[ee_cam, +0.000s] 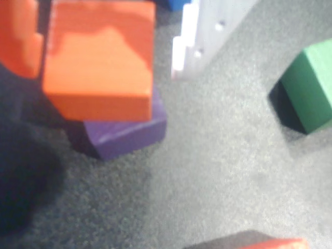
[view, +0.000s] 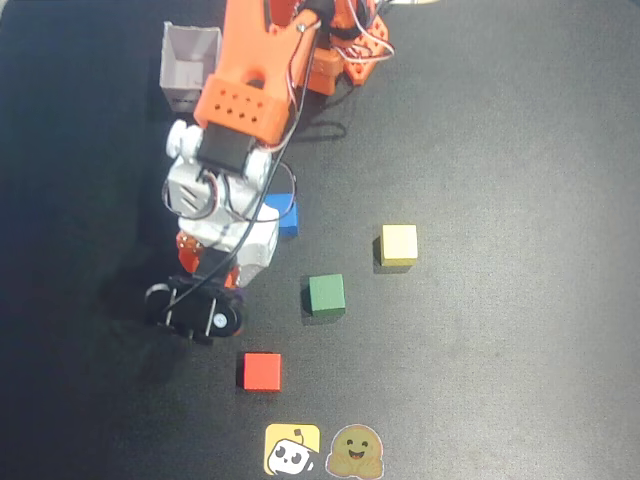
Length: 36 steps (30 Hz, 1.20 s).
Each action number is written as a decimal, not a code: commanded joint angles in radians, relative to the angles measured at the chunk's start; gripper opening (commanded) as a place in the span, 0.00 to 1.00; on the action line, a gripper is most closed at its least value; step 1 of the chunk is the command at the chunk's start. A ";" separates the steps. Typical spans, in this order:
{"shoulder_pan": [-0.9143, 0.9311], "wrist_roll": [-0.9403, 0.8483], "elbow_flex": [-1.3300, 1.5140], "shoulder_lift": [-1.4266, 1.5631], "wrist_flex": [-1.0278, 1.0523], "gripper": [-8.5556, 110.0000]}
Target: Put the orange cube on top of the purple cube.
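The dark counter fills the overhead view, and the orange arm reaches down from twelve o'clock toward the left of centre. A grey open box stands at about eleven o'clock, just beside the arm.

The end effector shows best in the wrist view: an orange finger sits at the upper left and a white finger at the upper right, spread a little wider than the orange cube between them. The orange finger looks to be touching the cube; the white finger stands clear of it, so I can't tell whether the cube is gripped at all. The orange cube sits on the purple cube, skewed and overhanging it, with the purple one's front and right side peeking out beneath. From overhead both are hidden under the arm.

Around them on the counter: a green cube near the centre, a yellow cube at two o'clock from it, a red cube at seven o'clock from it, and a blue cube half tucked behind the arm. Two stickers lie at six o'clock.
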 commanded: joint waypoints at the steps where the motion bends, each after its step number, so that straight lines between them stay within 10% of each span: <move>1: -0.009 0.003 0.008 0.097 -0.008 0.24; 10: -0.043 -0.049 0.255 0.400 -0.078 0.07; 36: -0.342 -0.034 0.996 1.425 0.003 0.07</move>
